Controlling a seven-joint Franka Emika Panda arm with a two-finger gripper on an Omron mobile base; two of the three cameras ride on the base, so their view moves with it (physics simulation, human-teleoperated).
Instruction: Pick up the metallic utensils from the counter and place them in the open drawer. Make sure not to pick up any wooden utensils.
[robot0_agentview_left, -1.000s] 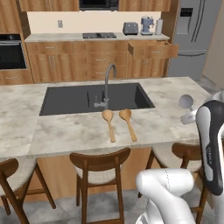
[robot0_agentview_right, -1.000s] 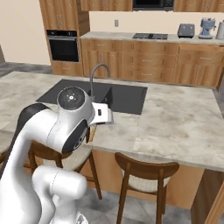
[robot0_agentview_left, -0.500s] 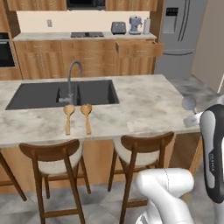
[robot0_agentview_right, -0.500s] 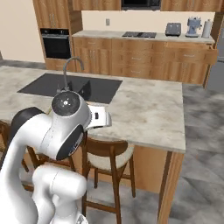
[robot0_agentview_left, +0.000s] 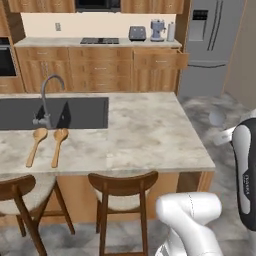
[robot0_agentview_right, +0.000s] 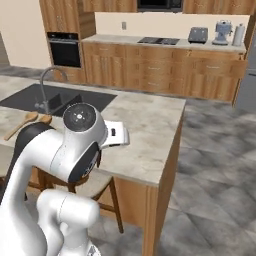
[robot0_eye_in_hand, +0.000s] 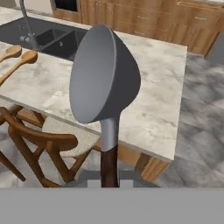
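base drove right | claw clamped on grey metal spoon (dark handle)

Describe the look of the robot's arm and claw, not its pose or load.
The arm is glossy white, built of rounded, tube-like segments with dark joints and a round grey cap. Small pale lettering marks one link. The claw has small pale grey tips.

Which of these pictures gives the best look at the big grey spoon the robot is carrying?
The hand view: the grey metal spoon stands close up, dark handle down in the shut gripper. In the left base view only its small grey bowl shows.
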